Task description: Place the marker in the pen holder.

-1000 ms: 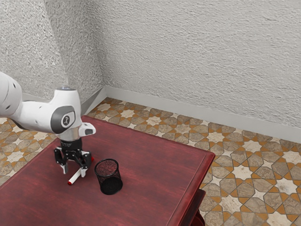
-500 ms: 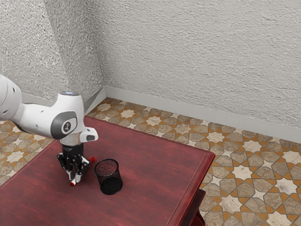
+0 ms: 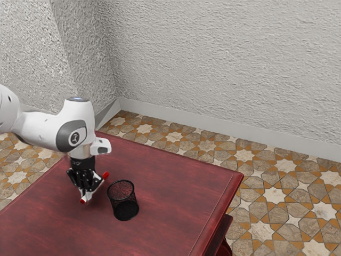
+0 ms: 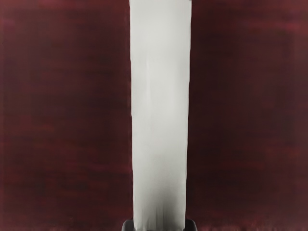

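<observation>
The white marker (image 4: 160, 115) is being gripped by the black two-finger gripper (image 3: 86, 196), w/ the jaws closed on the barrel from both sides. In the wrist view the barrel is running straight out from btwn the jaws, centred, no skew being shown; in the ext. view both red ends are sticking out past the grip, one toward the ext. view's right, and the marker is prob. being held just clear of the table (image 3: 176, 186). The black mesh pen holder (image 3: 123, 201) is standing upright nearby, on the gripper's side toward the ext. view's right. Light wt., stiff plastic is being assumed: little force needed, no real fragility, but a smooth round barrel is prob. being made slippery, so a mid-barrel hold is being favoured. For insertion, more height and a tilt toward vert. are being called for, else the rim is being risked.
</observation>
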`<state>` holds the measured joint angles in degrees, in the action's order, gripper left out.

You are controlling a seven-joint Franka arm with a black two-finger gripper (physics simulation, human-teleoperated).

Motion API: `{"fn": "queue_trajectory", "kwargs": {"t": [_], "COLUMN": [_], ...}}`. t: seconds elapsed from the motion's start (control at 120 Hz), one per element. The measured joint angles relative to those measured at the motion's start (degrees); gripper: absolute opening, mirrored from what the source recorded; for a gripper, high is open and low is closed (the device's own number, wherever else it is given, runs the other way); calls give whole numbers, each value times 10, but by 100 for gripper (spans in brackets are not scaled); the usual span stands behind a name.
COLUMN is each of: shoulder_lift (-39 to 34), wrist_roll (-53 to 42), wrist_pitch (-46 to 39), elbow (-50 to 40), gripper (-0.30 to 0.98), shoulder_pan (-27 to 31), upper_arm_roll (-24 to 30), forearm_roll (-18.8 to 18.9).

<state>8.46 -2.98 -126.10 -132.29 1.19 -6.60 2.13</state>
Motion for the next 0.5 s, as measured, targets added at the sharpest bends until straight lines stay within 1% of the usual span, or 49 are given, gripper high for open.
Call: {"fn": "queue_trajectory", "kwargs": {"t": [0.1, 0.175, 0.258, 0.342, 0.5], "shoulder_lift": [-63, -146, -217, -248, -280], "wrist_roll": [-1, -1, 3, 8, 18], "wrist_pitch": [16, 31, 54, 76, 108], "elbow": [-3, -19, -39, -54, -81], "gripper": [-5, -6, -6, -6, -6], "shoulder_pan": [-16, -12, -73, -99, -103], "upper_arm_roll": [3, 28, 39, 59, 67], "forearm_roll": [1, 2, 0, -10, -29]}}
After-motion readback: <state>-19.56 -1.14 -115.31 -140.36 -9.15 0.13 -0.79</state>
